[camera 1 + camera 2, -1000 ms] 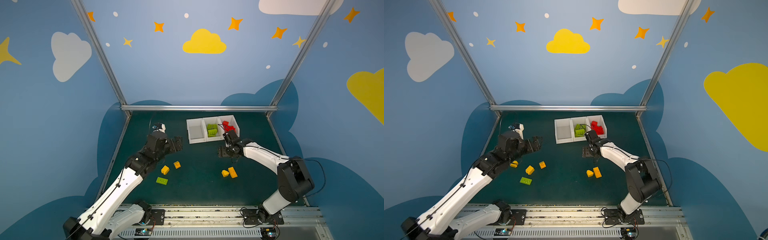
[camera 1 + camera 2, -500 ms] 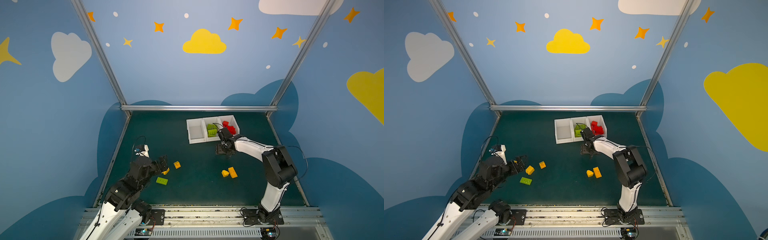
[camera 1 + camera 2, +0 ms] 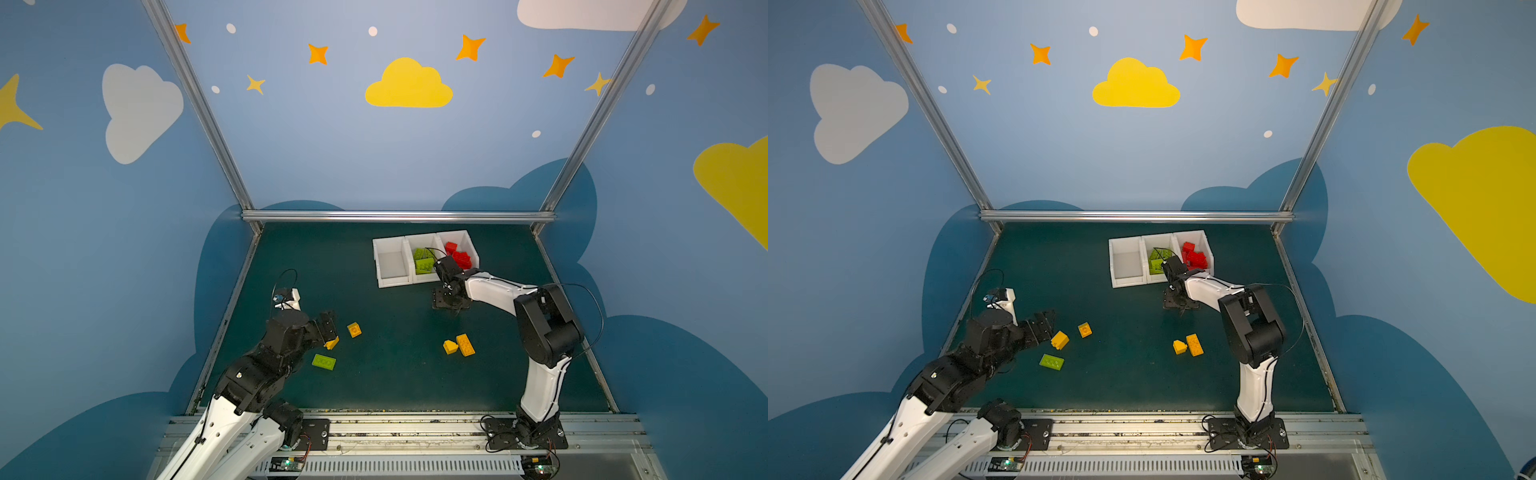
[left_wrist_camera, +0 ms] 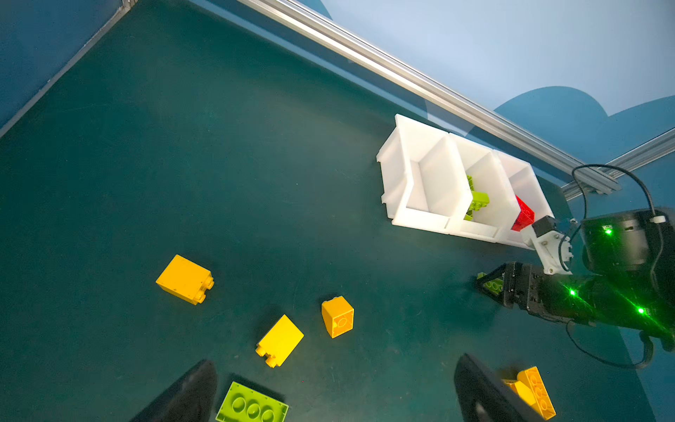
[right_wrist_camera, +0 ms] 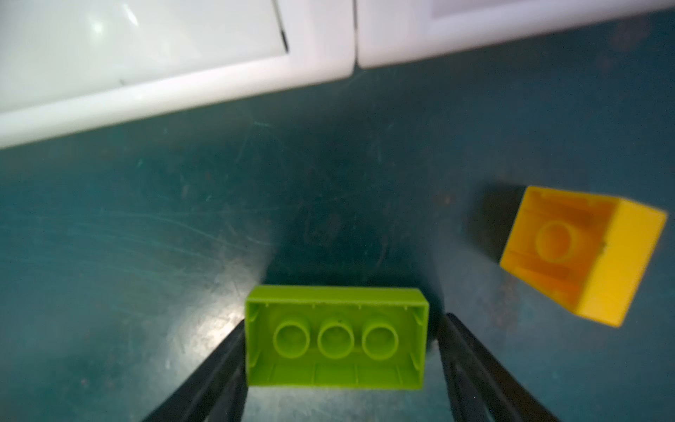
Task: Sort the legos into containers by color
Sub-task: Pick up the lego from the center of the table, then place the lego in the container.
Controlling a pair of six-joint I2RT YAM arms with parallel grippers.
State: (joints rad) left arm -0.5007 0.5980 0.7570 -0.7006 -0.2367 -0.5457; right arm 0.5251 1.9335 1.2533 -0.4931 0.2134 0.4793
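Left bin (image 3: 392, 284) empty, middle bin (image 3: 419, 241) holds green legos (image 3: 424, 264), right bin (image 3: 457, 235) red legos (image 3: 459, 257). On counter (image 3: 395, 374): five yellow bricks (image 4: 279, 339), possibly a sixth yellow brick (image 5: 584, 255) (views hard to match), two loose green bricks (image 3: 323, 362). Bin-side green brick (image 5: 336, 350) sits between right pincer (image 5: 345, 323) jaws, part-open, unclamped. Left pincer (image 4: 334, 365) wide open, empty.
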